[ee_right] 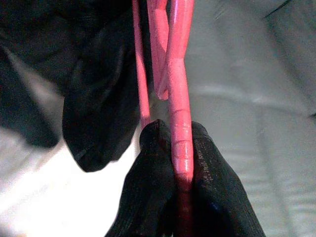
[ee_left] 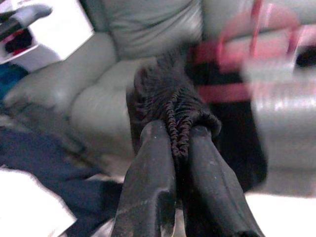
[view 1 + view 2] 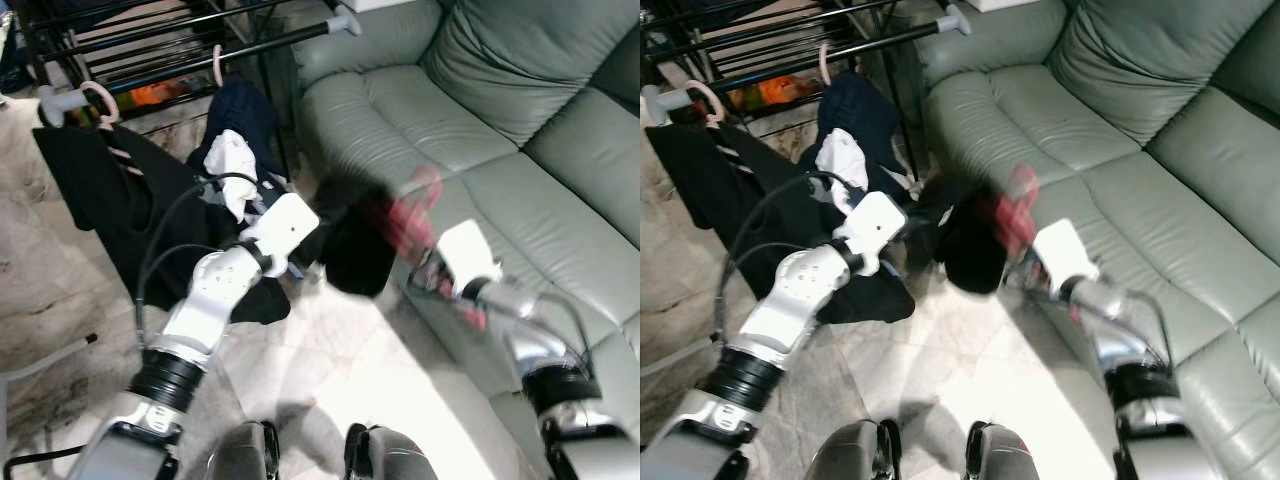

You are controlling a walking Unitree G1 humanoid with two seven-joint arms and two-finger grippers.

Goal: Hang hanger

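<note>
A humanoid robot stands on a pale marble floor (image 3: 330, 370) between a grey-green leather sofa (image 3: 520, 150) on its right and a black clothes rack (image 3: 190, 45) ahead on its left. Both silver arms reach forward and stay apart, the left over the floor and the right at the sofa's front edge.

The right gripper (image 1: 180, 143) has its two black fingers pressed together on the flat bar of a pink plastic hanger (image 1: 178, 98). In the head views the hanger is a blurred pink shape held in the air just beside the sofa, its upper end rising above the white wrist housing.

A black garment (image 3: 358, 250) hangs from the hanger and bunches between the two arms. The left gripper (image 2: 181, 140) pinches a gathered, ribbed edge of this black cloth tightly between its fingertips (image 2: 155, 136), with the fabric bulging out above them.

On the rack, a black garment (image 3: 120, 210) hangs from a pale pink hanger hook (image 3: 100, 100) on the rail. Beside it, dark navy clothing (image 3: 245, 115) and a white piece of cloth (image 3: 232, 165) are draped lower down, near the left arm's elbow cables. A second pink hook (image 3: 217, 65) hangs on the same rail, farther right.
</note>
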